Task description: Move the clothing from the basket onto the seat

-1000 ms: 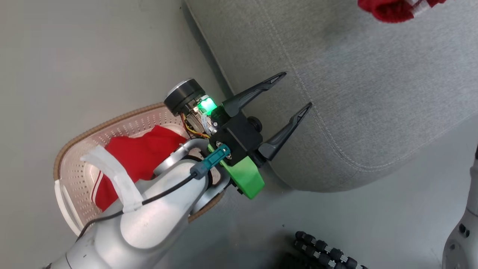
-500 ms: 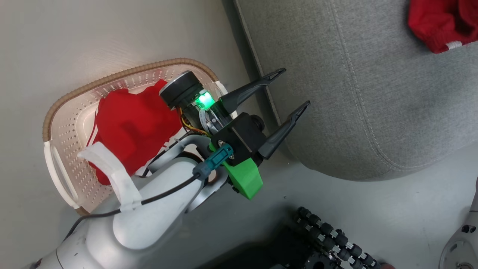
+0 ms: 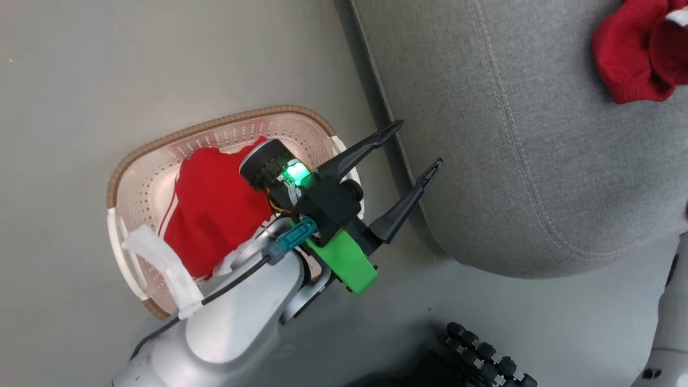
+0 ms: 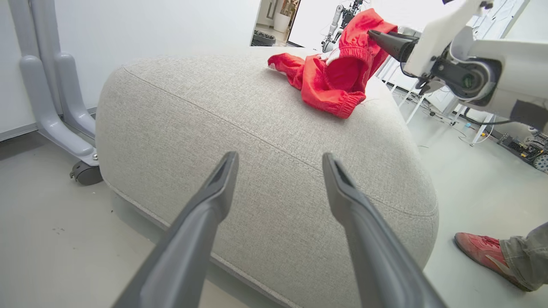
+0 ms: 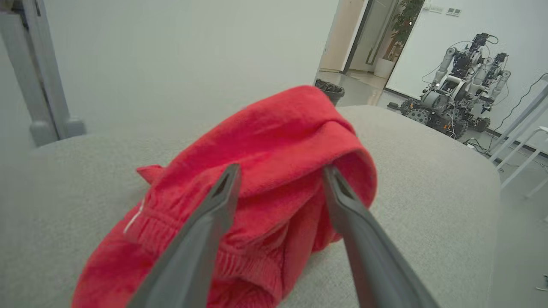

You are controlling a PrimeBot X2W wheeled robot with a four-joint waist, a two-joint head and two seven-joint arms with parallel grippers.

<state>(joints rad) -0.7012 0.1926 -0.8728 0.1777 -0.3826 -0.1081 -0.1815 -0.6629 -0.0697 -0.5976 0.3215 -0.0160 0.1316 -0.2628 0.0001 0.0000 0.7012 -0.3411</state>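
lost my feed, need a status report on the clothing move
Left gripper open, empty, beside seat. Right gripper open at one garment on seat. Second garment in basket. Foot near seat corner.

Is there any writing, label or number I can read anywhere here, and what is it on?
No text reads clearly anywhere.
Red garment on the seat: a small white mark, too blurred to read.
Striped garment in the basket: white stripes, no lettering visible.
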